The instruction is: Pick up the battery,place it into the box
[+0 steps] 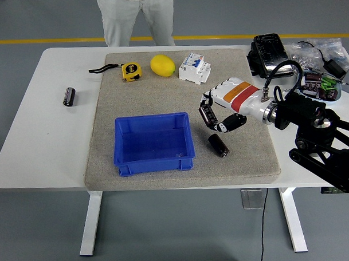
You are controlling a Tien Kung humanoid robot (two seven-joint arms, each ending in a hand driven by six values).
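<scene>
A black battery (218,145) lies on the grey mat (161,91), just right of the blue box (154,142), which is empty. My right hand (217,118), white with an orange band, hovers above the mat just up and left of that battery, near the box's right rim. Its fingers (207,115) hang down half-bent, the thumb is opposed, and they hold another black battery. A third black battery (69,96) lies on the bare white table (43,146) at the left. My left arm is out of view.
A yellow tape measure (130,71), a lemon (162,65) and a white circuit breaker (194,68) stand along the mat's far edge. A black case (270,55) and a tray of parts (320,85) are at the far right. A person (136,17) stands at the far side.
</scene>
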